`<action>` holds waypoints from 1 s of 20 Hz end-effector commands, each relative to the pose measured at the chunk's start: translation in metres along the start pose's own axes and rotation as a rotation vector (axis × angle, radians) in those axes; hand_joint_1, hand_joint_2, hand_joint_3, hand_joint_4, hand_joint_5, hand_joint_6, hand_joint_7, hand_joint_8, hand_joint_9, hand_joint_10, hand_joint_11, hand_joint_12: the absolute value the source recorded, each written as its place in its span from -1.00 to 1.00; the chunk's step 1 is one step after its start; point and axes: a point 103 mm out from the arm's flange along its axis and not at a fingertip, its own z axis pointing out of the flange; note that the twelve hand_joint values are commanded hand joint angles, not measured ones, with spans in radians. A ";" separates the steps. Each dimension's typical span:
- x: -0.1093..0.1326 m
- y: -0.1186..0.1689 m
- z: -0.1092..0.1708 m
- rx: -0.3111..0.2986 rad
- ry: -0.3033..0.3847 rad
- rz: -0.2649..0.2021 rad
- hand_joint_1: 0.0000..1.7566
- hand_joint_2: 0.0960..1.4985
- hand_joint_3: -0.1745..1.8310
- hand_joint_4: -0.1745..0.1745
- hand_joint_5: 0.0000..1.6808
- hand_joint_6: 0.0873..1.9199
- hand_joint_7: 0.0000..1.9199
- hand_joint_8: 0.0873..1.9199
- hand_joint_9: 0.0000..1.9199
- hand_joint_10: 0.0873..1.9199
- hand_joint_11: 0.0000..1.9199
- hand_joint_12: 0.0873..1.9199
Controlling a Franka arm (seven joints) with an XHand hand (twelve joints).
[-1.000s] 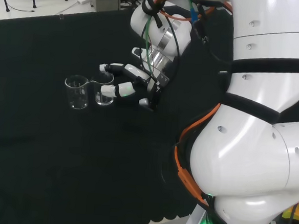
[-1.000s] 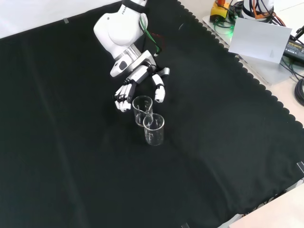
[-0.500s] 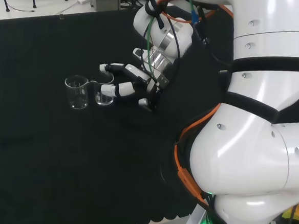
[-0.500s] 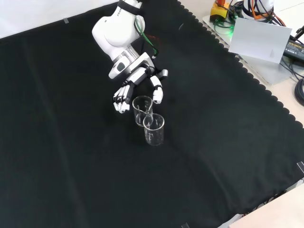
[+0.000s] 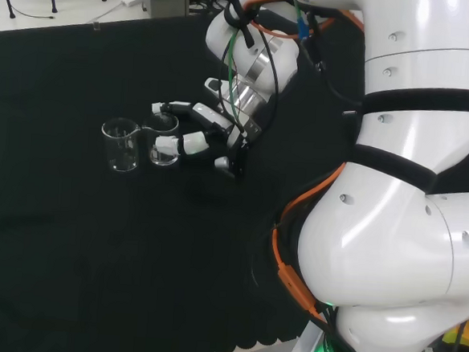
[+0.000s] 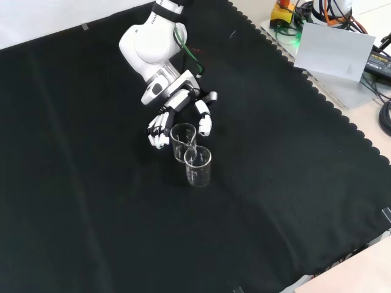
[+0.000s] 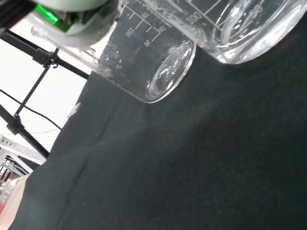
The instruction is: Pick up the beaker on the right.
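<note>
Reaching around the nearer beaker [image 5: 163, 142], the fingers [image 5: 169, 143] have crept a little closer in the last second and now bracket it, still spread, with nothing grasped. The hand [image 6: 178, 105] is not yet closed. Both this beaker and the second beaker [image 5: 121, 145] stand mid-counter [image 6: 275, 183], side by side, unmoved; closing should come next.

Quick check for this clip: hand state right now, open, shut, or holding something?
Hand: open, fingers and thumb spread on either side of the nearer beaker, not closed on it; both beakers stand on the cloth.
</note>
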 end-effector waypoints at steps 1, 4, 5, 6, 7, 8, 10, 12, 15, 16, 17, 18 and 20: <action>0.002 0.004 0.001 -0.011 0.012 -0.010 -0.02 -0.40 -0.27 0.01 -0.41 -1.00 -0.66 -0.56 -0.64 -0.48 -1.00 0.06; 0.002 0.007 0.000 -0.017 0.009 -0.010 -0.01 -0.40 -0.27 0.01 -0.39 -1.00 -0.65 -0.56 -0.63 -0.48 -1.00 0.06; 0.003 0.008 0.002 -0.017 0.001 -0.009 0.00 -0.40 -0.27 0.01 -0.39 -1.00 -0.65 -0.56 -0.63 -0.48 -1.00 0.07; 0.004 0.009 0.003 -0.017 0.000 -0.008 0.00 -0.40 -0.26 0.01 -0.38 -1.00 -0.65 -0.56 -0.63 -0.48 -1.00 0.07; 0.003 0.009 0.003 -0.016 0.001 -0.006 0.01 -0.40 -0.26 0.01 -0.38 -1.00 -0.65 -0.56 -0.63 -0.48 -1.00 0.07; 0.003 0.009 0.003 -0.016 0.004 -0.003 0.01 -0.40 -0.26 0.01 -0.37 -1.00 -0.65 -0.56 -0.63 -0.48 -1.00 0.07; 0.000 0.010 0.003 -0.017 0.010 0.000 0.02 -0.40 -0.26 0.01 -0.36 -1.00 -0.64 -0.56 -0.63 -0.48 -1.00 0.07; -0.002 0.011 0.003 -0.020 0.010 0.000 0.02 -0.40 -0.26 0.01 -0.35 -1.00 -0.64 -0.56 -0.62 -0.48 -1.00 0.07; -0.001 0.012 0.006 -0.025 0.003 0.001 0.03 -0.39 -0.26 0.01 -0.34 -1.00 -0.64 -0.56 -0.62 -0.48 -1.00 0.08; -0.002 0.013 0.005 -0.025 0.004 0.003 0.04 -0.39 -0.26 0.01 -0.34 -1.00 -0.64 -0.56 -0.62 -0.48 -1.00 0.08; -0.003 0.013 0.005 -0.026 0.005 0.006 0.04 -0.39 -0.26 0.01 -0.33 -1.00 -0.64 -0.56 -0.62 -0.48 -1.00 0.08; -0.004 0.014 0.004 -0.029 0.006 0.008 0.04 -0.39 -0.26 0.01 -0.32 -1.00 -0.63 -0.56 -0.62 -0.48 -1.00 0.08; -0.004 0.015 0.004 -0.028 0.003 0.006 0.05 -0.39 -0.25 0.01 -0.31 -1.00 -0.63 -0.56 -0.62 -0.48 -1.00 0.08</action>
